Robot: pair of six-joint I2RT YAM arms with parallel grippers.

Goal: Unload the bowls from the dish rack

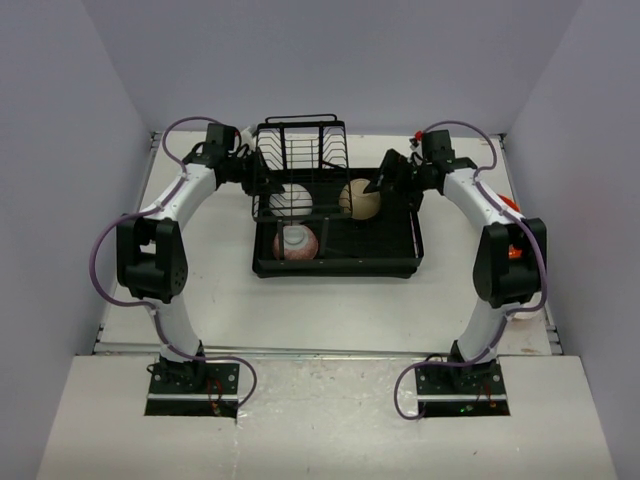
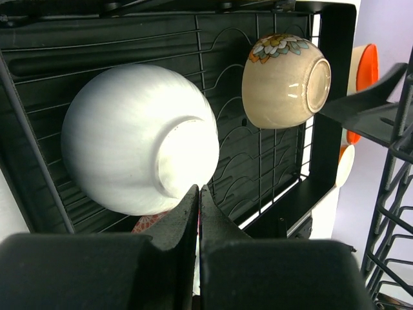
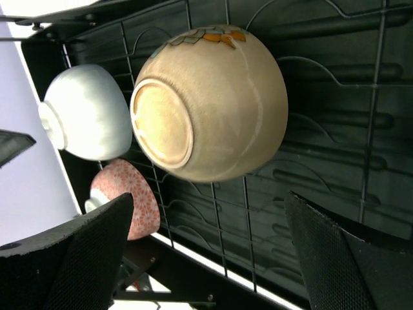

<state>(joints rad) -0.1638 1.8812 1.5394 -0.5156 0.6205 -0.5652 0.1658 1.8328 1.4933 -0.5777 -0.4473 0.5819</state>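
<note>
The black dish rack (image 1: pixel 335 268) stands mid-table with its upright wire section at the far end. Three bowls lie upside down in it: a white one (image 1: pixel 291 200), a beige flowered one (image 1: pixel 361 199) and a pink patterned one (image 1: pixel 296 242). My left gripper (image 1: pixel 262 182) is shut and empty, just beside the white bowl (image 2: pixel 139 139) at the rack's left side. My right gripper (image 1: pixel 387 185) is open, its jaws wide apart, right next to the beige bowl (image 3: pixel 210 103) without touching it. The right wrist view also shows the white bowl (image 3: pixel 87 113) and the pink bowl (image 3: pixel 129 197).
An orange bowl (image 2: pixel 366 68) and a pale bowl (image 2: pixel 345 165) stand on the table outside the rack's right side; a bit of orange (image 1: pixel 508 203) shows behind my right arm. Grey walls close in the table on three sides.
</note>
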